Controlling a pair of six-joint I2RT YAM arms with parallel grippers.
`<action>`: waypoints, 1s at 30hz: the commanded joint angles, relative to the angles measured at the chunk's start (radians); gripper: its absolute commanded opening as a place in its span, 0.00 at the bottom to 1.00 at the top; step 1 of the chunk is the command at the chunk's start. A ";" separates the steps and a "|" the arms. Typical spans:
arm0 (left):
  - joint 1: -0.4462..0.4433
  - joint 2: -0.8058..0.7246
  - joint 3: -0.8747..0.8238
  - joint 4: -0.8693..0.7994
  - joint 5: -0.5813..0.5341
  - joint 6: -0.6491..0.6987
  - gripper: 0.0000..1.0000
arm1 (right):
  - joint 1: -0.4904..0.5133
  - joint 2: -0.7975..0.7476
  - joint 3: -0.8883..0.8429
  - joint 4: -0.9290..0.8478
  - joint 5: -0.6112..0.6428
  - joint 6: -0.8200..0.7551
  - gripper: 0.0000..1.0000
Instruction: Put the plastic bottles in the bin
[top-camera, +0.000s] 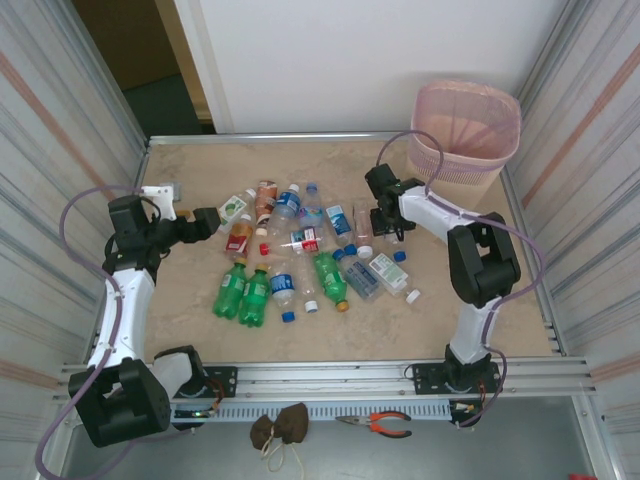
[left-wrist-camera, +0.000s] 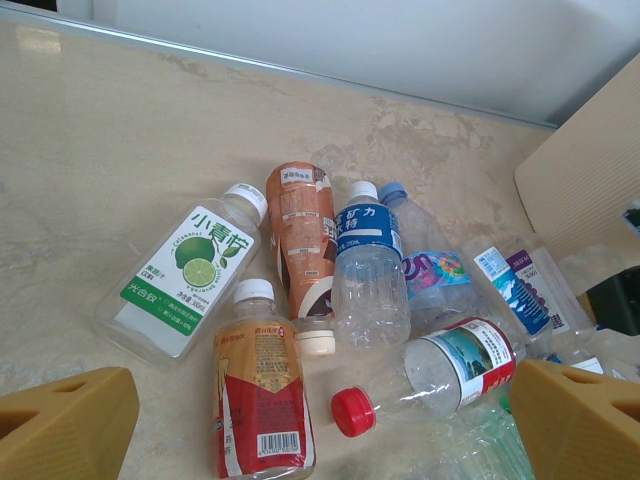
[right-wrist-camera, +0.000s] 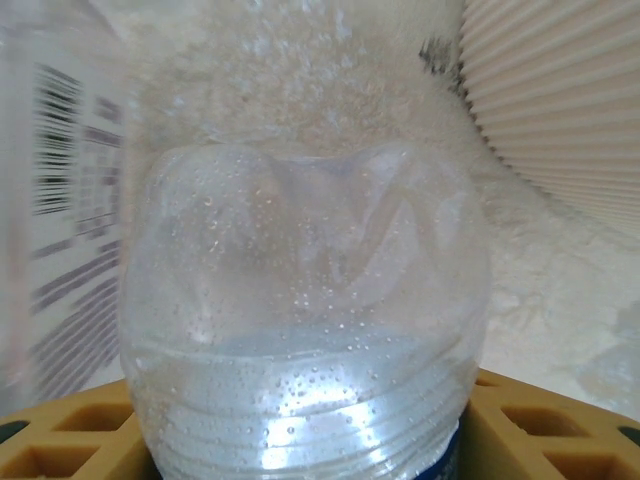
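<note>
Close up at the right wrist: clear bottle (right-wrist-camera: 300, 300), beaded with droplets, pinched between the right gripper (top-camera: 384, 222) fingers, its lower end cut off by the frame. Barcode label (right-wrist-camera: 70, 230) alongside, blurred. Left gripper (top-camera: 207, 224) spread wide, holding nothing, just beside the heap. Across the middle of the table (top-camera: 190, 320): plastic bottles (top-camera: 300, 255) lying scattered, some overlapping. Far right corner: pink bin (top-camera: 465, 130), upright, lined, contents hard to make out.

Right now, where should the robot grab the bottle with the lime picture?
Across its wide middle, coming straight down from above, probably. The lime-label bottle lies flat on its side with bare table along its outer edge, so the open left gripper could straddle it.
</note>
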 joint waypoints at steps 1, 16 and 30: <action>0.012 -0.021 0.001 0.004 0.005 0.009 0.96 | 0.022 -0.101 0.068 -0.097 0.032 -0.020 0.59; 0.012 -0.027 -0.002 0.028 0.035 0.002 0.96 | 0.004 -0.342 0.312 -0.195 -0.058 -0.058 0.61; 0.012 -0.059 -0.027 0.072 0.042 -0.006 0.96 | -0.272 -0.323 0.628 -0.116 -0.275 -0.027 0.58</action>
